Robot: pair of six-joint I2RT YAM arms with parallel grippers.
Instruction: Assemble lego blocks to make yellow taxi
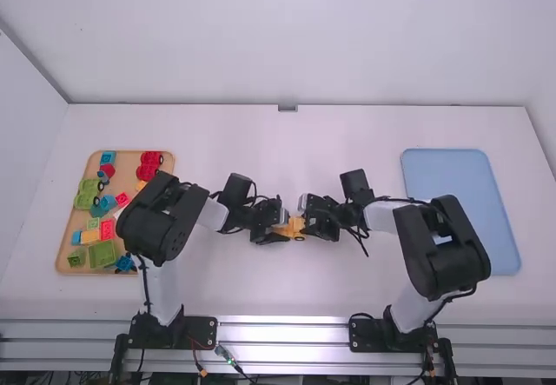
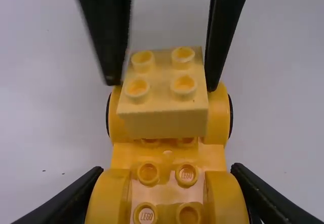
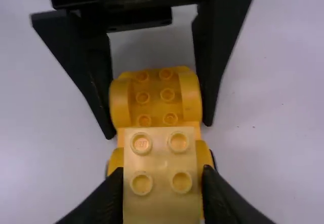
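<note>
High view: tray (image 1: 129,169) of coloured blocks (image 1: 102,253) left of left gripper (image 1: 280,228), blue mat (image 1: 460,211) right of right gripper (image 1: 309,216). Wrist views add studs: left gripper closed on yellow car base (image 2: 121,155) by 2 rounded fenders (image 2: 108,198); right gripper opening around paler yellow block (image 2: 164,124), upright, 4 studs up, over base's wheeled end (image 2: 219,115), away from left gripper. Full seating: cannot tell.

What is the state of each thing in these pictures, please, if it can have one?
Left gripper, closed on car base
Right gripper, opening around yellow block
Car base, studs facing up
Yellow block, studs up, over one end of car base; whether fully pressed, cannot tell
Wooden tray, holding colourful blocks
</note>
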